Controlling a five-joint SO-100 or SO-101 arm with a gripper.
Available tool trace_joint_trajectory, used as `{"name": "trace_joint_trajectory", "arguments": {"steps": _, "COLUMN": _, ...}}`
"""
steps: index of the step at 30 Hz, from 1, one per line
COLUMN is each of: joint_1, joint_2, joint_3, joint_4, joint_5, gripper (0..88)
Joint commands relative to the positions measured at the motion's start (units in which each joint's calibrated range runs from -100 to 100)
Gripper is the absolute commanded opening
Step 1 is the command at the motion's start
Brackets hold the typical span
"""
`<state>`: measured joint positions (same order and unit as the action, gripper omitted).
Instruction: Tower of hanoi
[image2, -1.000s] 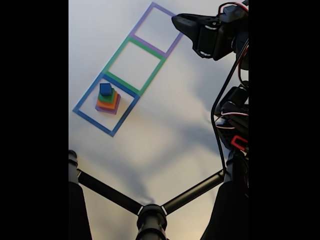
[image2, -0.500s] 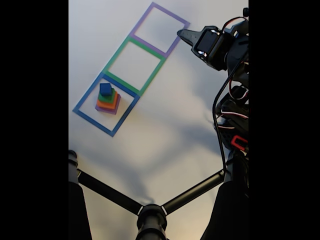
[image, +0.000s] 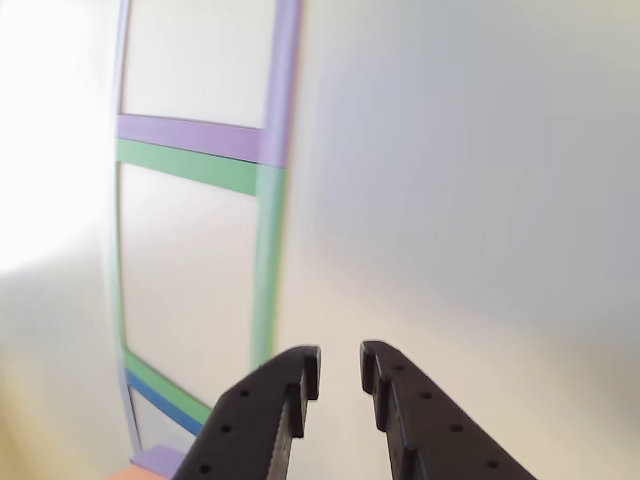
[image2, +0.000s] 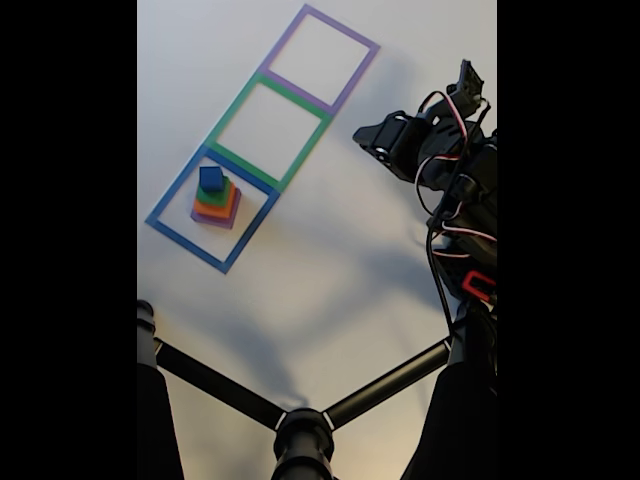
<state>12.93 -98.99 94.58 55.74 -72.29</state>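
White tabletop (image2: 330, 270) carries everything, so start there: three taped squares run in a row from its far edge toward the near-left side in the fixed view. Purple square (image2: 322, 50) sits farthest, green square (image2: 270, 125) in the middle, blue square (image2: 212, 208) nearest. All are bare exc. the blue one.

Arm (image2: 465, 200) next, along the right edge. Change vs. 1 s ago: the head was up by the purple square, pointing left; half a sec later it had slid right; now it has dropped down the right side and sits level w/ the green square, well apart from the stack. Judging by that, it's drawing back from the squares toward rest, i.e. the stacking is already finished.

Block stack (image2: 216, 198) hasn't moved: purple base, orange, green, small blue block (image2: 211, 178) on top, inside the blue square. All pieces stacked there, so task approx. done.

Pincer (image: 340, 365): in the other view, black fingers (image: 270, 400) are parted by a narrow gap, nothing between them. It hovers beside the green tape, w/ a corner of the stack's purple base (image: 160, 460) peeking in at bottom left.
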Motion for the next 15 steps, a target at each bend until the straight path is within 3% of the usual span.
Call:
{"name": "trace_joint_trajectory", "arguments": {"steps": 1, "joint_1": -1.3, "joint_2": -0.9, "joint_3": 4.6, "joint_4": -3.1, "joint_5": -6.2, "gripper": 0.0}}
{"name": "trace_joint_trajectory", "arguments": {"steps": 10, "joint_1": -2.1, "joint_2": -1.0, "joint_3": 5.3, "joint_4": -1.1, "joint_5": -20.0, "gripper": 0.1}}
{"name": "trace_joint_trajectory", "arguments": {"steps": 15, "joint_1": -2.0, "joint_2": -0.9, "joint_3": 5.3, "joint_4": -1.1, "joint_5": -21.6, "gripper": 0.1}}
